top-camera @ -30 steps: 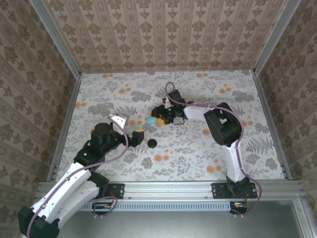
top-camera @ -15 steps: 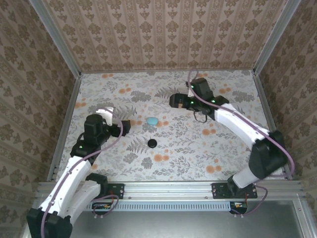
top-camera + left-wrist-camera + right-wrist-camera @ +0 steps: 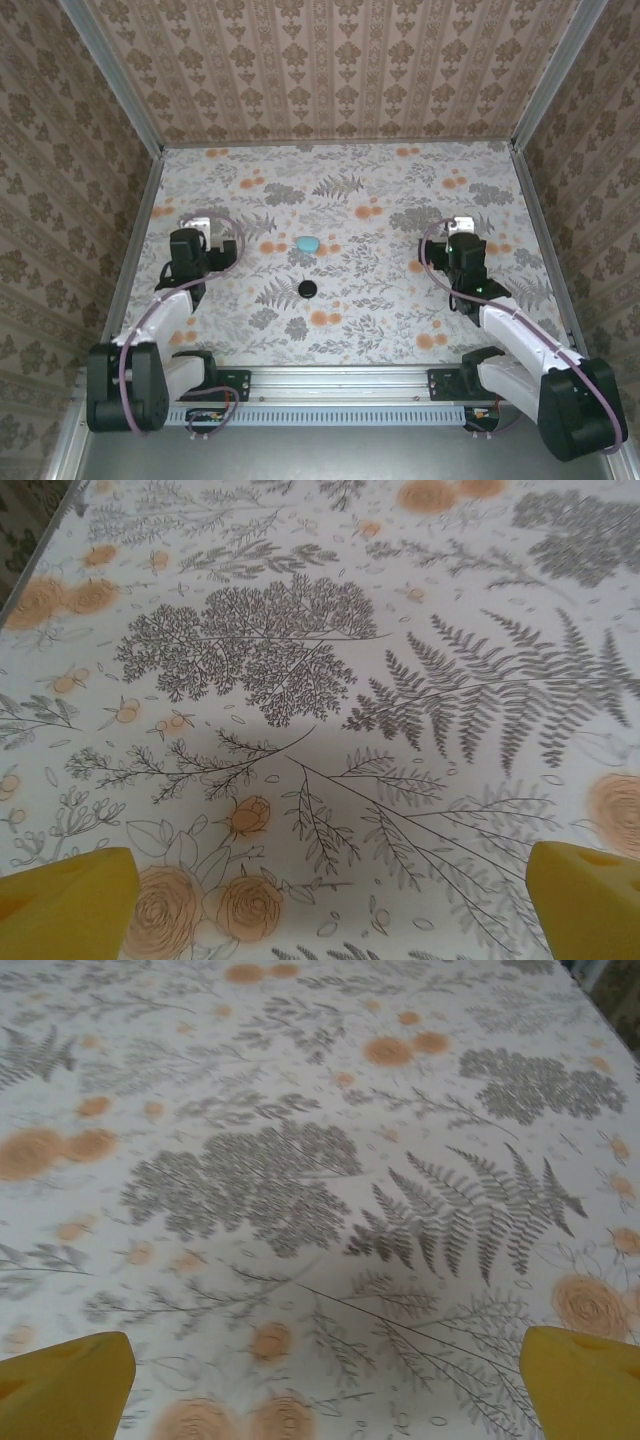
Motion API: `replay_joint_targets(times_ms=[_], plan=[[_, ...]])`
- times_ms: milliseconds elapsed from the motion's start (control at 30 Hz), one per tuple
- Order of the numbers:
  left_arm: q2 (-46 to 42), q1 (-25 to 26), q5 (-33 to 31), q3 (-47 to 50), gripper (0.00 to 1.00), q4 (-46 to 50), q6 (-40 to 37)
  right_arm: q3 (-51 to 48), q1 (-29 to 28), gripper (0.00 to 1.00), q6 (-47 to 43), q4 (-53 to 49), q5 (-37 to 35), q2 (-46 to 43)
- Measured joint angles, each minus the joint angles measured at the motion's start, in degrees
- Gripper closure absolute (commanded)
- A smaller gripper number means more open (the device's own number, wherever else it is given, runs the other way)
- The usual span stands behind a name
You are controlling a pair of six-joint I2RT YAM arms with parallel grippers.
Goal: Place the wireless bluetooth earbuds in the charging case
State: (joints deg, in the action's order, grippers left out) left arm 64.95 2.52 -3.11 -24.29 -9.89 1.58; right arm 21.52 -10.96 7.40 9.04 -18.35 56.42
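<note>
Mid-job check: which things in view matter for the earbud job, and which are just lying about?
Job: turquoise case; black case; left gripper, open; right gripper, open.
Not the job: floral table cover; patterned walls; front rail.

The top camera looks down from behind over the whole tabletop [image 3: 350, 300]. Both wrist cameras view it closely (angled forward).

A lab-style robot test cell: a floral-covered bench [image 3: 370, 300] boxed in by wallpapered panels [image 3: 330, 70] in aluminium framing [image 3: 118, 80], with a left arm [image 3: 170, 310] and a right arm [image 3: 510, 330] bolted to its front rail [image 3: 340, 378].
</note>
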Motion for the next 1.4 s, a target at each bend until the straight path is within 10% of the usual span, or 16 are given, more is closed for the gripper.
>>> replay_joint_targets(times_ms=[600, 1400], plan=[[21.8, -0.4, 1.0, 6.3, 0.00, -41.9, -4.7, -4.7, 10.4, 0.00, -3.8, 43.3, 8.5, 25.5], [23.3, -1.8, 2.5, 1.6, 0.00, -38.8, -4.7, 0.7, 9.6, 0.00, -4.3, 41.4, 10.0, 31.5]])
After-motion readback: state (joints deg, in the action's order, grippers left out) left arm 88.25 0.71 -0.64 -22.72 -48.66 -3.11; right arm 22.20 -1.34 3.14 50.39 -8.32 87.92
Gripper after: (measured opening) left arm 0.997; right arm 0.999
